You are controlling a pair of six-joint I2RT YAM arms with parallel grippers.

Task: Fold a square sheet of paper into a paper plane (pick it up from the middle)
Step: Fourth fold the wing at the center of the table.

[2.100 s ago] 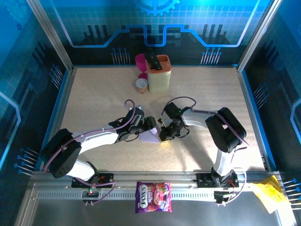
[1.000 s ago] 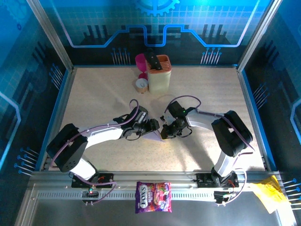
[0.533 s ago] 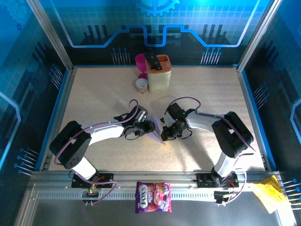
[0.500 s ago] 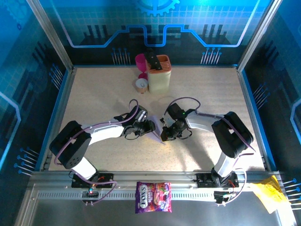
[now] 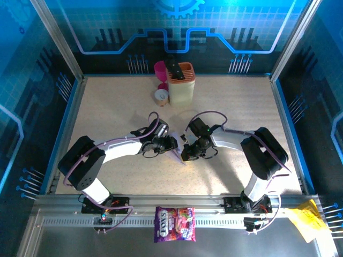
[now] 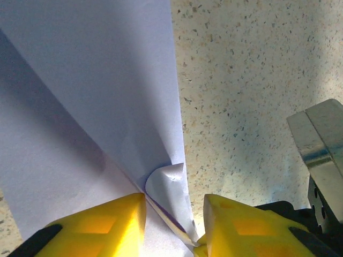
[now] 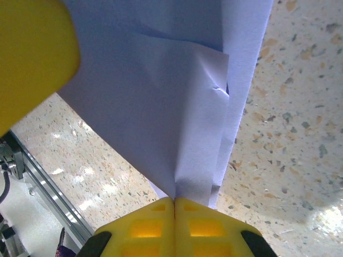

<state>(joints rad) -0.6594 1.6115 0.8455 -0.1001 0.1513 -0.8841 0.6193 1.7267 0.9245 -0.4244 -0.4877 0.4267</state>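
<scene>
Top external: places the square sheet of paper [image 5: 178, 156] at the middle of the speckled tabletop [image 5: 107, 107], between the left gripper [image 5: 171, 146] and the right gripper [image 5: 185, 154], both low and close upon it. Reads there as a small, slim sliver of pale lilac. Left wrist: records plain, unmarked lilac paper folded into layered panels, with one long straight edge against the table surface and a small curled, creased corner at the near end. Finds the left gripper's yellow fingers [image 6: 107, 225] standing narrowly apart, with that curled corner in the gap between them and not clamped. Right wrist: records overlapping flaps, a short crease with a small nick, and layers narrowing to a point. Finds the right gripper fully closed, fingertips meeting, with that narrowing fold of paper pinched between them.
</scene>
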